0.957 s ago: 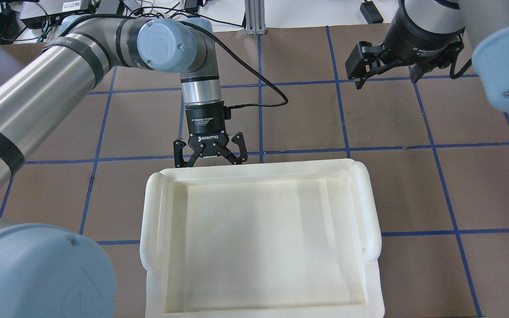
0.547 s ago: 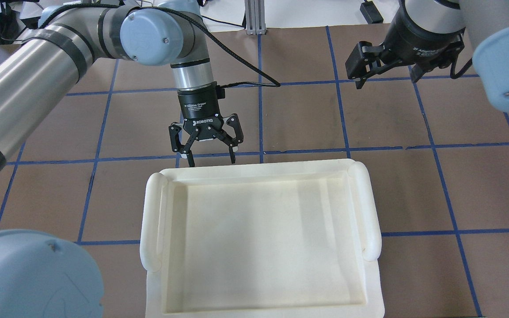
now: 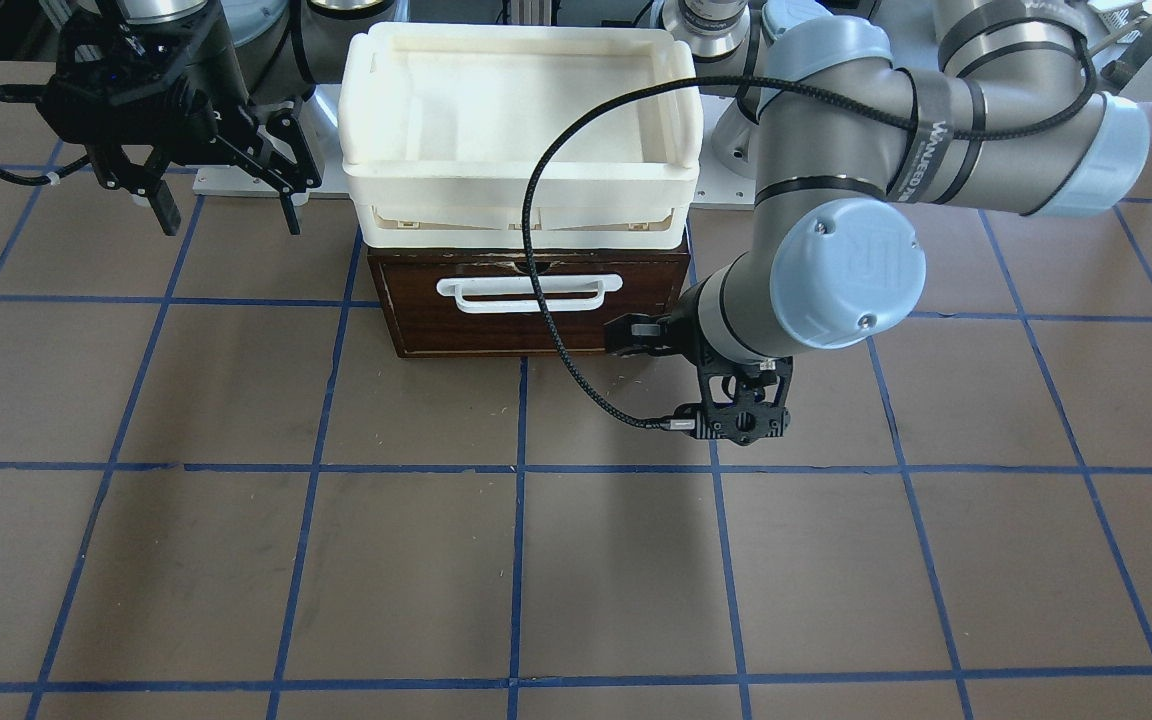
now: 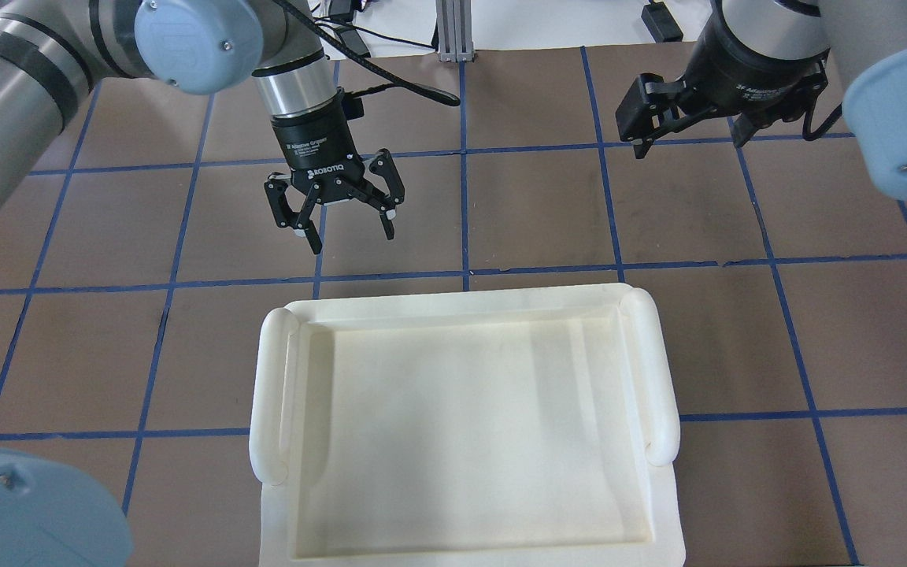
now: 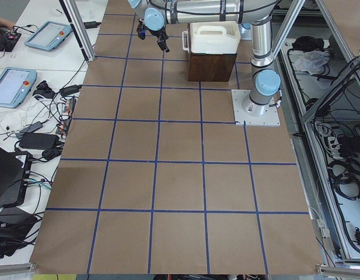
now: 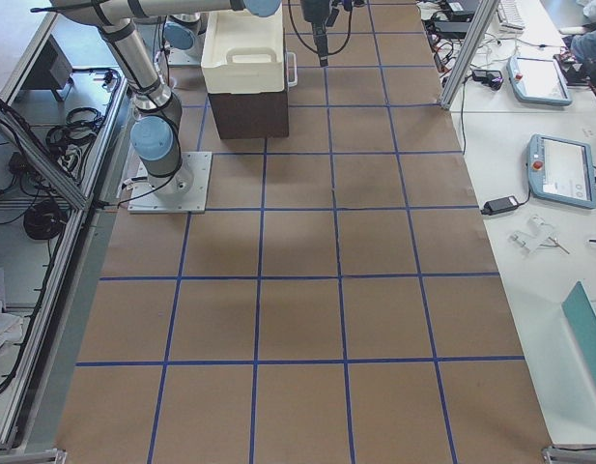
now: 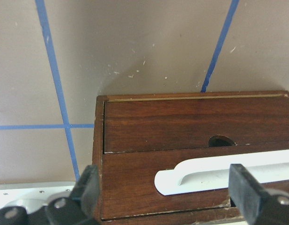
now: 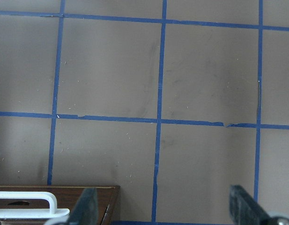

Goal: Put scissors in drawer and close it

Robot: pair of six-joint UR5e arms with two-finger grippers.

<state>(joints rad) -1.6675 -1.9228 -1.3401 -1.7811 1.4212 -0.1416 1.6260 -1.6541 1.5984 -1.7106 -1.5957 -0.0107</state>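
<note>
Over the brown mat (image 4: 540,205), just beyond the white tray's (image 4: 461,303) far rim, my left gripper (image 4: 352,240) hangs with its jaws spread wide and nothing between them. From the overhead camera I get only that tray, which covers whatever lies under it. The front-facing camera, on the operators' side, gives me the drawer (image 3: 416,325) beneath the tray. Its dark-brown front sits flush with its case, and the white bar handle (image 3: 496,304) faces the mat. My left wrist camera looks straight at that front, with both fingers (image 7: 88,187) framing the handle yet apart from it. The scissors are out of sight in every view. My right gripper (image 4: 690,148) is also spread and holding nothing, off to the drawer's other side and well apart from the tray. Its wrist camera catches just one corner of the drawer and the blue tape lines (image 8: 158,121). Ahead of the drawer front, the mat runs on well past both grippers.
</note>
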